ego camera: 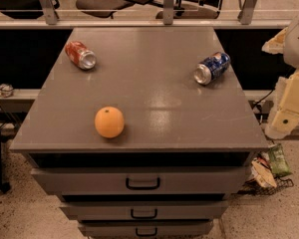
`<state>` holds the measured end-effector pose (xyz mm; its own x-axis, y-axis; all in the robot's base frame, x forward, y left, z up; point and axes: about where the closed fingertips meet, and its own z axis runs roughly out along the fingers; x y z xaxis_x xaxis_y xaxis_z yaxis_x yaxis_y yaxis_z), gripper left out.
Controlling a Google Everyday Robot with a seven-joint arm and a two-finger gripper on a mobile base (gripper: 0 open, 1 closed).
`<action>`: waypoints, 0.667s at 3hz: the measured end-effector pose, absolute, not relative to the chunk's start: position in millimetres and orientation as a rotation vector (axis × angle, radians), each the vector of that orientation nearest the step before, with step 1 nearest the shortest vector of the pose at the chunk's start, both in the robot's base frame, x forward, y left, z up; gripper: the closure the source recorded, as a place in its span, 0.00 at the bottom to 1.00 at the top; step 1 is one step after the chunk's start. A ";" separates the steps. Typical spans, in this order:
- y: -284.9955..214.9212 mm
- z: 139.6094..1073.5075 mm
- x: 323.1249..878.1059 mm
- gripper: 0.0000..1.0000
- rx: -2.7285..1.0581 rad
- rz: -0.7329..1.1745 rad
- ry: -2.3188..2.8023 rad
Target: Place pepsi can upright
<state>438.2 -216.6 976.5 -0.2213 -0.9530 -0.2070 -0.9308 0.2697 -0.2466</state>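
Orange (109,122) at worktop (149,78) front, pepsi can (212,67) on its side back-right, long axis diagonal, silver end facing front-left, left of the gripper (288,108) hanging off the worktop's right edge, gripper open.

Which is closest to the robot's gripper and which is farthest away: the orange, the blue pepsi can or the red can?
The gripper is beside the right edge of the grey cabinet.
1. pepsi can: nearest, lying on its side near the right edge.
2. orange: front left of the top.
3. red can: farthest, lying at the back left.
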 end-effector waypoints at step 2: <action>-219.3 969.2 460.7 0.00 -1.677 -0.065 2.240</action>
